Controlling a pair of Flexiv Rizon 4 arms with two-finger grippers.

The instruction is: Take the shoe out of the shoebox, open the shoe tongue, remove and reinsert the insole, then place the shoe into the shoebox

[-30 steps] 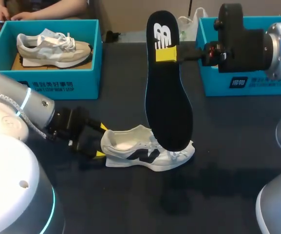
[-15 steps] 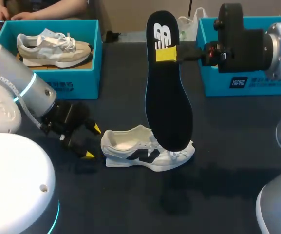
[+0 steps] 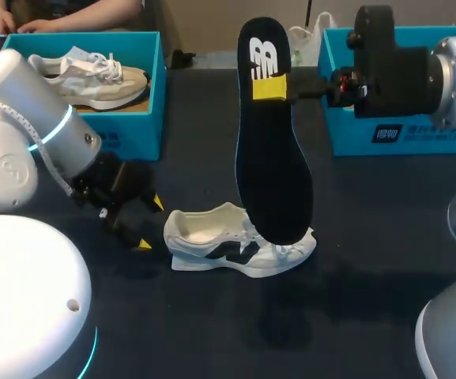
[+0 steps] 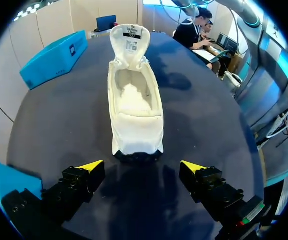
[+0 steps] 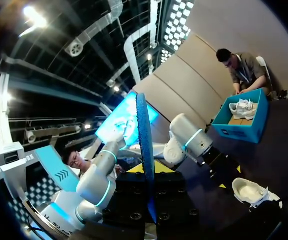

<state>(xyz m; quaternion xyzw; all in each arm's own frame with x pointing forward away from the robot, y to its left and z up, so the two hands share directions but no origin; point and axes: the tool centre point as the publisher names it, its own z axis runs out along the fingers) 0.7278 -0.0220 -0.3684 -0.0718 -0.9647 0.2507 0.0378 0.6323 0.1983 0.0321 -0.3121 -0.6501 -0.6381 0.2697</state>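
shoe [image 3: 239,249] on the counter [image 3: 370,253], tongue open | my right jaws pinch the insole [image 3: 271,142] upright, lower end over the toe (poised to reinsert, I judge) | my left jaws spread just behind the heel, apart from it, ready to brace

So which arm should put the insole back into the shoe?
Right: the right hand grips the insole over the shoe; the left hand is open and empty behind its heel.
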